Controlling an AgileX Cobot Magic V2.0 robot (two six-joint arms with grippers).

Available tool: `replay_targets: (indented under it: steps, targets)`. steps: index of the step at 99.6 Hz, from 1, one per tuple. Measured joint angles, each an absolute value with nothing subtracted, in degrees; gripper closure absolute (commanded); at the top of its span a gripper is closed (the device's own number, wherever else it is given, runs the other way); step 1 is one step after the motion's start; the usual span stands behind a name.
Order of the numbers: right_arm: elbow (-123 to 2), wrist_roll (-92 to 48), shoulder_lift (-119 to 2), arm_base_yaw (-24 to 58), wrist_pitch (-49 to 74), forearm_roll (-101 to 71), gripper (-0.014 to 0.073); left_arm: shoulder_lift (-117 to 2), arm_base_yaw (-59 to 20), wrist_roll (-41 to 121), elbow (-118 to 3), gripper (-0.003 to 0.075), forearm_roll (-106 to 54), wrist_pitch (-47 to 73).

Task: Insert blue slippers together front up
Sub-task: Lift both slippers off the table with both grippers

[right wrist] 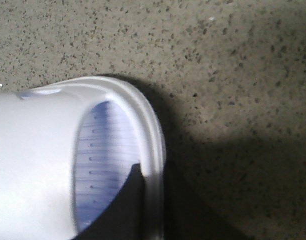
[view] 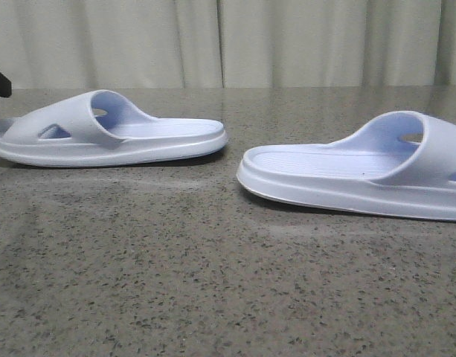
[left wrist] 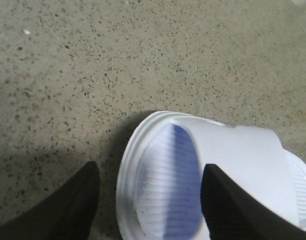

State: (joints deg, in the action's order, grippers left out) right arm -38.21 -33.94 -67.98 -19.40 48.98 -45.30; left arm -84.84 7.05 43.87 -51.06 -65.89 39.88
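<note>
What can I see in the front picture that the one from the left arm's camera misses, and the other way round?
Only the front view shows both blue slippers lying apart on the speckled table, heels facing each other, with a pale curtain behind. Only the left wrist view shows the left gripper from close above, its dark fingers spread open on either side of one end of a slipper, and the ribbed footbed under the strap. Both share that one slipper and the speckled tabletop.
</note>
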Motion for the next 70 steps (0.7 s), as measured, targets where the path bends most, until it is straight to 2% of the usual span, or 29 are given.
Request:
replay_targets:
  steps: [23,33,47,63,70]
  targets:
    - [-38.21,-33.94,-67.98,-19.4,48.98,-45.3,0.0701,-89.66,7.05,46.08,-52.42,0.0329,-67.24,40.22]
    - [-38.21,-33.94,-67.98,-19.4,48.9,-45.3,0.0701,-90.77,7.05,46.85,-52.55,0.0356,-67.76,40.45]
    - [-38.21,-34.03,-67.98,-19.4,48.77,-45.3,0.0701,-91.6,7.05,48.36,-52.75,0.0474,-69.2,41.47]
    - [-38.21,-34.03,-67.98,-19.4,48.74,-45.3,0.0701,-92.03,7.05,48.94,-52.75,0.0706,-70.02,42.78]
    - [-38.21,-34.03,-67.98,-19.4,48.74,-45.3,0.0701,-92.02,7.05,49.18,-52.75,0.0705,-70.19,43.41]
